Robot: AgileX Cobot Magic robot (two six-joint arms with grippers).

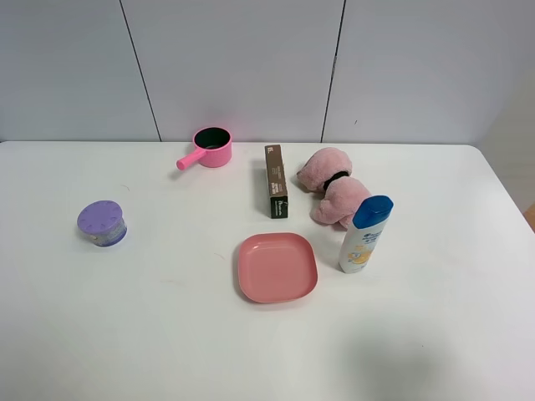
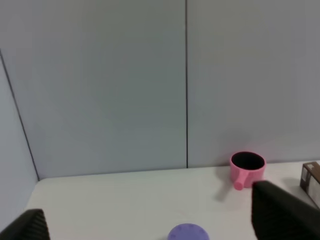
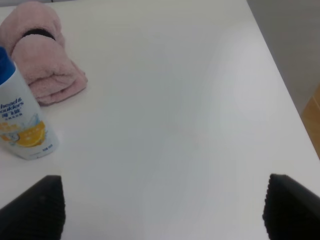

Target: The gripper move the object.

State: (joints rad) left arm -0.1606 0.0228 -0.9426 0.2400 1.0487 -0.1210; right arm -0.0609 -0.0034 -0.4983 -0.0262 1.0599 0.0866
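Observation:
The object, a white shampoo bottle [image 1: 365, 236] with a blue cap and blue-and-yellow label, stands upright right of the pink plate, just in front of the pink plush toy. In the right wrist view the bottle [image 3: 22, 125] stands ahead of the fingers and off to one side. My right gripper [image 3: 162, 207] is open, its black fingertips [image 3: 37, 205] wide apart over bare table with nothing between them. My left gripper [image 2: 150, 225] is also open and empty, with the purple jar lid [image 2: 187, 233] showing between its fingertips [image 2: 282, 212]. Neither arm appears in the exterior high view.
A purple-lidded jar [image 1: 102, 223] sits at the left. At the back stand a pink saucepan [image 1: 209, 148] and a dark carton [image 1: 276, 180]. A pink plush toy [image 1: 334, 194] lies behind the bottle, and a pink plate [image 1: 277, 266] sits near the middle. The table's right edge [image 1: 510, 200] is well away from the bottle.

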